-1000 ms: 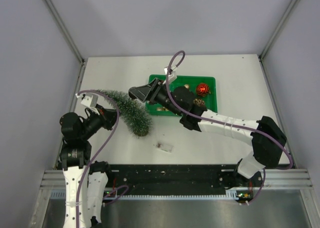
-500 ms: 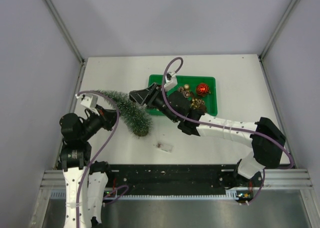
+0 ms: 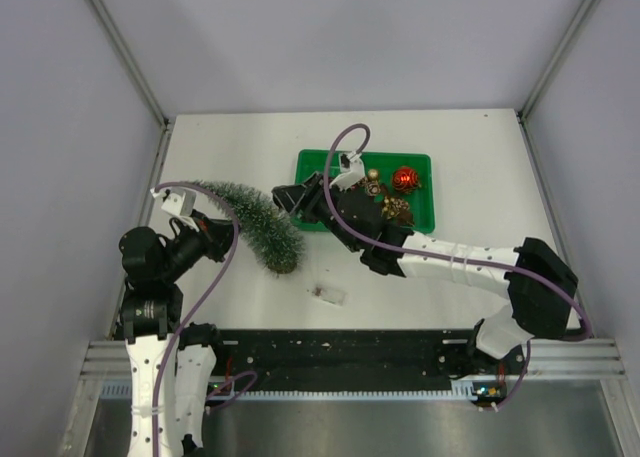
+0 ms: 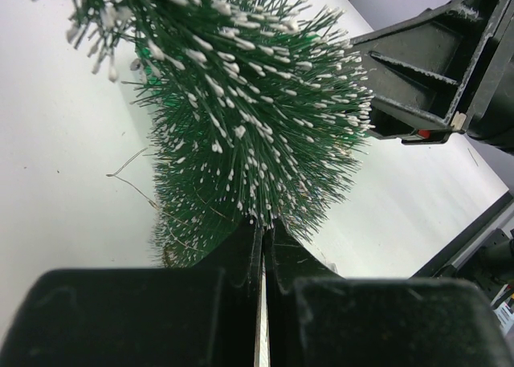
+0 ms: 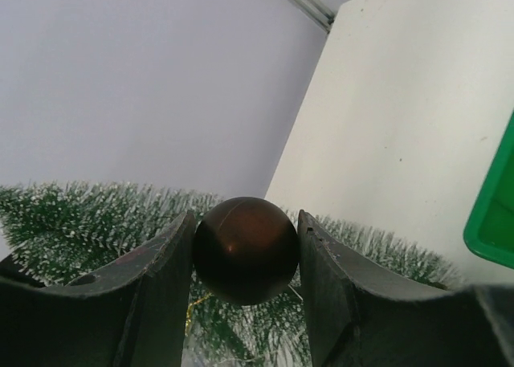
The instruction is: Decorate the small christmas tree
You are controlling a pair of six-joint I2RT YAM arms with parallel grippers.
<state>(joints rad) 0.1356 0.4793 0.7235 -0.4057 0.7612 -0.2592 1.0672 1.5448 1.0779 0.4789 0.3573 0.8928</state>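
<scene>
Since a second ago the right hand [image 3: 287, 198] has slid toward the bench's [image 3: 470, 147] near edge, beside the small christmas tree [image 3: 255, 222], which lies tilted by the left edge.

Left wrist: the left hand [image 4: 263, 238] is pinched together on the tree's bristles, apparently steadying it.

Right wrist: the right hand is clamped on a brown bauble [image 5: 245, 249], presumably to hang it.

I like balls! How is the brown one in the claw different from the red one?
The brown ball is dark; the red ball is bright. The brown ball is pinched in the right gripper near the small christmas tree; the red ball lies in the green tray. Both are round.
</scene>
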